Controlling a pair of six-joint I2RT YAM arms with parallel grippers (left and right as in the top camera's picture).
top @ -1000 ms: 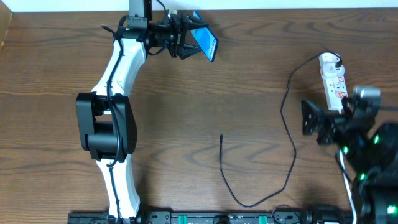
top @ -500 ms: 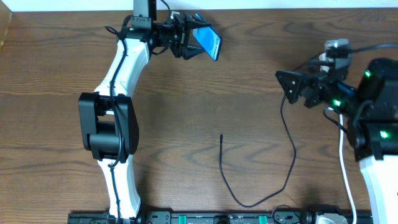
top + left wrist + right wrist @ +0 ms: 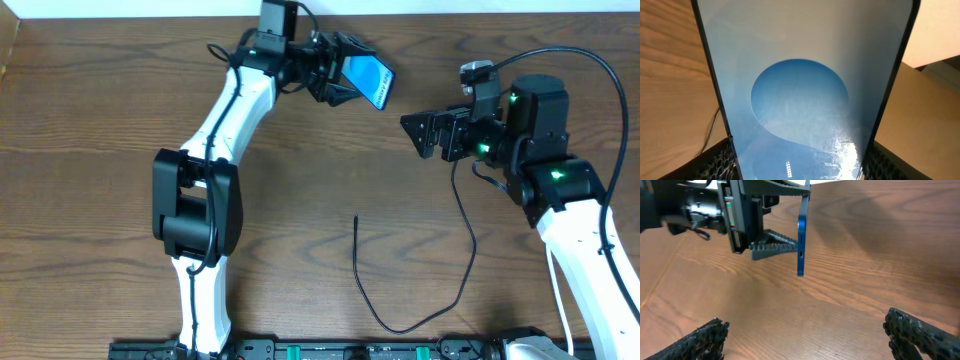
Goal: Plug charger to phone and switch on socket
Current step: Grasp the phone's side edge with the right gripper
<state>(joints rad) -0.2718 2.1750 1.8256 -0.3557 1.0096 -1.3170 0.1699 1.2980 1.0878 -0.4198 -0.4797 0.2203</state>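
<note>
Spanning the whole overhead view, the wooden table (image 3: 100, 120) lay under both arms. The left arm (image 3: 225, 110) stretched toward the far edge, with the left gripper (image 3: 345, 72) clamped on the phone (image 3: 368, 80), which was held clear of the wood with its lit blue screen facing the wrist camera. The right gripper (image 3: 415, 135) hovered near it, jaws spread wide and empty, facing the phone's thin edge. The charger (image 3: 355, 250) lay loose nearer the front, its plug tip (image 3: 357, 220) well apart from the phone.
</note>
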